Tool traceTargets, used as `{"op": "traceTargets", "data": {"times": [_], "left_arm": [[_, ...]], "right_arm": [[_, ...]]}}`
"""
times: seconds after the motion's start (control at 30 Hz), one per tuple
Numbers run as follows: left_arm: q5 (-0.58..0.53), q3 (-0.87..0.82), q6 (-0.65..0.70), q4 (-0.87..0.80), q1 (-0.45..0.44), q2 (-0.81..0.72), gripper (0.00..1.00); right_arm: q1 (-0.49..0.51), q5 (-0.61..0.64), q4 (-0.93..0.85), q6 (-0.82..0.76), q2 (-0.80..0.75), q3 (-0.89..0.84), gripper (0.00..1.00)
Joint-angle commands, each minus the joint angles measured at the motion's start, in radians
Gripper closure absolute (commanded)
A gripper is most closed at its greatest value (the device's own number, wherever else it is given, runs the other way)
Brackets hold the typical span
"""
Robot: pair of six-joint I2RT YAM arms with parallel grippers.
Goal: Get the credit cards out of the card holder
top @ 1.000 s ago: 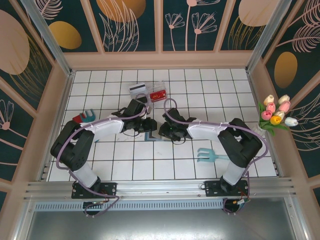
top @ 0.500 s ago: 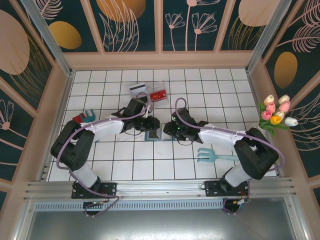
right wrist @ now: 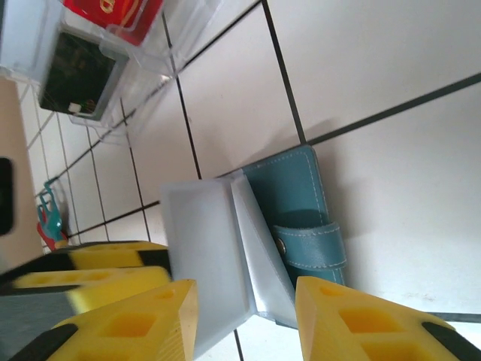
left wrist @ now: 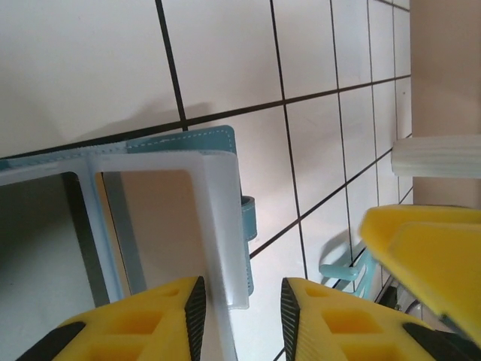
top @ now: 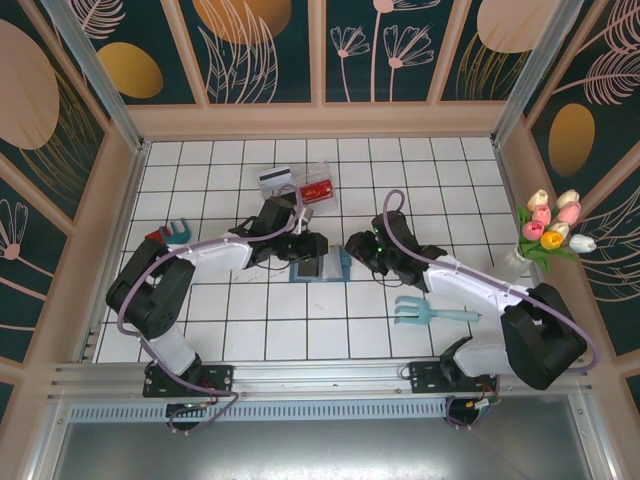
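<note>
The teal card holder [top: 335, 268] lies opened on the white tiles between my two grippers. Its snap strap and cover [right wrist: 301, 199] face up, and clear sleeves [right wrist: 207, 248] fan out of it. My left gripper [top: 305, 246] hovers over the middle of its back edge. That gripper [left wrist: 244, 316] is open, with the sleeve's edge [left wrist: 225, 226] beside one pad and the other pad apart from it. My right gripper [top: 357, 244] is open, and its fingers [right wrist: 353, 323] are partly spread over the sleeves. A red credit card [top: 316, 189] and a dark one [right wrist: 79, 71] lie in the clear tray [right wrist: 150, 56].
A white-grey card with a black stripe [top: 275, 177] lies left of the tray. A light teal fork toy [top: 425, 312] sits by the right arm. A small red and teal toy [top: 172, 234] is at the left, and tulips [top: 552, 228] stand by the right wall.
My right arm has swung out to the right and its gripper has risen but still hangs over the holder. The left gripper has shifted slightly right and opened a little.
</note>
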Motion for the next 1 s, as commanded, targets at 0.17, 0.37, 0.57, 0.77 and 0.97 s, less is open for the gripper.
{"op": "traceTargets", "data": {"times": [0.17, 0.37, 0.57, 0.77, 0.97], "left_arm": [[-0.018, 0.044, -0.009, -0.010, -0.021, 0.061, 0.61], [-0.129, 0.050, 0.019, -0.084, -0.020, 0.023, 0.63], [-0.132, 0.050, 0.027, -0.080, -0.017, -0.003, 0.61], [-0.086, 0.048, 0.023, -0.038, -0.016, -0.046, 0.53], [-0.139, 0.029, 0.018, -0.076, 0.006, -0.088, 0.54]], "right_arm": [[-0.012, 0.020, -0.016, -0.010, -0.001, 0.023, 0.60], [0.000, 0.012, -0.022, -0.026, 0.021, 0.054, 0.60], [0.032, 0.017, -0.030, -0.041, 0.059, 0.094, 0.61], [0.066, 0.033, -0.043, -0.050, 0.085, 0.125, 0.61], [0.084, 0.050, -0.061, -0.081, 0.093, 0.152, 0.60]]}}
